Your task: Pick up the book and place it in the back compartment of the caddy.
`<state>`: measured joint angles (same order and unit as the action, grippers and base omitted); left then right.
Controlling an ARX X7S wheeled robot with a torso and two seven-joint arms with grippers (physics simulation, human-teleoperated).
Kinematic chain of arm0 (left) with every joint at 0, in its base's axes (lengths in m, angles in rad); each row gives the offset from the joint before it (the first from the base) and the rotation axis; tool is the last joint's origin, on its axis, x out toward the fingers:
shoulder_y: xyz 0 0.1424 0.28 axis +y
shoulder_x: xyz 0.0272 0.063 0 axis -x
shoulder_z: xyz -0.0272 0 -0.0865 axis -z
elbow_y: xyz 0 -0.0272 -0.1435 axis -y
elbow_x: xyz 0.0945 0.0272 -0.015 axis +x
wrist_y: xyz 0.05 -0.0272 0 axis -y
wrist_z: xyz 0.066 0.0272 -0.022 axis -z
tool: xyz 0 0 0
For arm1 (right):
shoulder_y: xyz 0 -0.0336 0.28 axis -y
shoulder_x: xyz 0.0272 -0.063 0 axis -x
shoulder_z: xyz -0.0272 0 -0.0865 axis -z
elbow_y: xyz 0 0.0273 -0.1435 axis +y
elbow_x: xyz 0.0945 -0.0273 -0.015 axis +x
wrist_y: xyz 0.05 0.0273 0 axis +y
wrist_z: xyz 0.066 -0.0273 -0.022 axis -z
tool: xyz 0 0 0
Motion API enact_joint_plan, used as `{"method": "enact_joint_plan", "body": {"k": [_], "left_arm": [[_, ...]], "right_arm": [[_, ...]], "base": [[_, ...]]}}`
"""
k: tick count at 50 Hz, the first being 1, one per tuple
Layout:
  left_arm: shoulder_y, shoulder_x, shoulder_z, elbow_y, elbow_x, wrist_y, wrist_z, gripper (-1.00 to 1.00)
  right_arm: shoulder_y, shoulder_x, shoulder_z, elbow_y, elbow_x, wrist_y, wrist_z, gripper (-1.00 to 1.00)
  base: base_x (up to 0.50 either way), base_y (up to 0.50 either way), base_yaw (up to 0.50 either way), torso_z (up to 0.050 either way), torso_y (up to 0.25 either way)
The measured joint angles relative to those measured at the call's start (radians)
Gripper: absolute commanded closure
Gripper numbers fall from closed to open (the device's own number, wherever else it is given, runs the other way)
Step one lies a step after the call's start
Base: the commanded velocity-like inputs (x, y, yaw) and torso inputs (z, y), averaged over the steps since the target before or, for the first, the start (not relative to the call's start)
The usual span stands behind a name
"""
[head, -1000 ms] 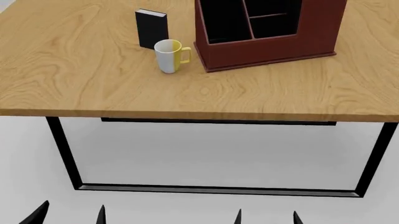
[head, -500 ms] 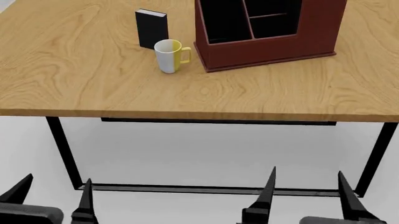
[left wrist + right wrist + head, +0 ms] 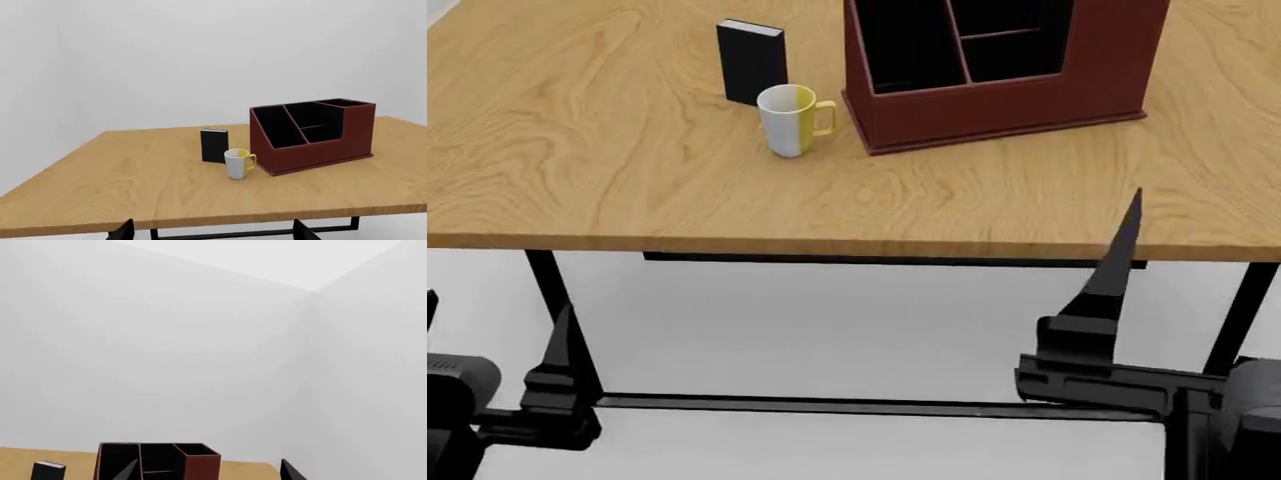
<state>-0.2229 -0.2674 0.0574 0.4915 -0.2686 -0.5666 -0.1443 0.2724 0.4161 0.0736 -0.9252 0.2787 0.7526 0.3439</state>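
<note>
The black book (image 3: 753, 60) stands upright on the wooden table (image 3: 627, 180), just behind the white-and-yellow mug (image 3: 790, 120). To their right is the dark red caddy (image 3: 1001, 105). Its back compartment (image 3: 1012, 58) lies beyond the thin crossbar, away from the low near wall, and it holds nothing. My left gripper (image 3: 494, 325) hangs open below the table's front edge at the lower left. My right gripper (image 3: 207, 471) is open too; one finger (image 3: 1114, 265) reaches up across the table's front edge. Both are far from the book and hold nothing.
The mug stands close in front of the book and beside the caddy's left wall. A black metal frame (image 3: 561, 320) carries the table, with a bar along the floor. White walls surround the table in both wrist views.
Both arms have risen from the bottom of the head view. The right gripper climbed higher and moved right; the left moved left. Book, mug and caddy have not moved.
</note>
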Motion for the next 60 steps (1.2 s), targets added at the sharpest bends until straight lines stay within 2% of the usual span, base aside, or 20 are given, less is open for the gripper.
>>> {"method": "enact_joint_plan", "body": {"k": [12, 26, 40, 60], "left_arm": [[-0.059, -0.036, -0.029, 0.06, -0.032, -0.101, -0.01, -1.0], [-0.106, -0.056, -0.045, 0.1, -0.06, -0.174, -0.02, -1.0], [-0.109, -0.062, -0.053, 0.11, -0.072, -0.183, -0.024, -1.0], [-0.105, -0.06, -0.046, 0.111, -0.085, -0.175, -0.027, -1.0]], "right_arm": [[0.16, 0.299, 0.006, -0.084, 0.389, 0.054, 0.326, -1.0], [0.321, 0.52, -0.056, -0.11, 0.663, 0.025, 0.551, -1.0], [0.378, 0.628, -0.139, -0.114, 0.752, -0.042, 0.646, -1.0], [0.383, 0.695, -0.198, -0.11, 0.763, -0.117, 0.687, -1.0]], "base": [[0.0, 0.0, 0.0, 0.0, 0.0], [0.0, 0.0, 0.0, 0.0, 0.0], [0.0, -0.23, 0.0, 0.0, 0.0], [0.0, -0.28, 0.0, 0.0, 0.0]]}}
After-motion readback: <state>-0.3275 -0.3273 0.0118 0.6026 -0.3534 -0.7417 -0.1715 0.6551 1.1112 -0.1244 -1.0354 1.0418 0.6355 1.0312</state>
